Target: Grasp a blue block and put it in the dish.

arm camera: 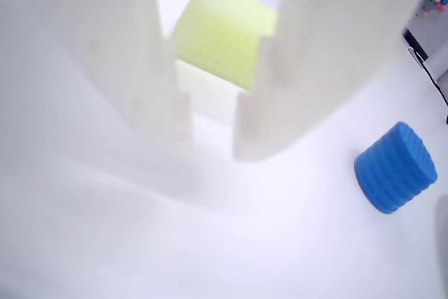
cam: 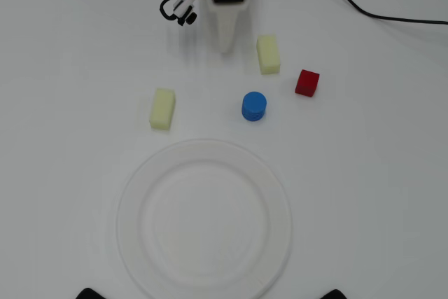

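The hand (arm camera: 210,138) is down at the worktop (cam: 70,103) at the far edge of the overhead view, empty, its two white fingers (arm camera: 140,68) slightly parted with a narrow gap between them. Through that gap the wrist view shows a pale yellow block (arm camera: 220,40), not the target.

The blue block (cam: 254,106) stands upright on the worktop, clear of all neighbours: a red cube (cam: 306,82) lies to its right in the overhead view, one yellow block (cam: 268,54) beyond it toward the arm, another yellow block (cam: 162,108) well off to its left. The dish (cam: 133,229) sits nearer the camera, bare, with the blue block just outside its far rim.

Judgement: the task stands at the approach step; no grasp has been made. In the wrist view the blue block sits off to the right of the fingers, so the next move calls for lifting the hand across to centre the gap on it, spreading wider, then descending.

No brand, label or legible writing is visible on any item.
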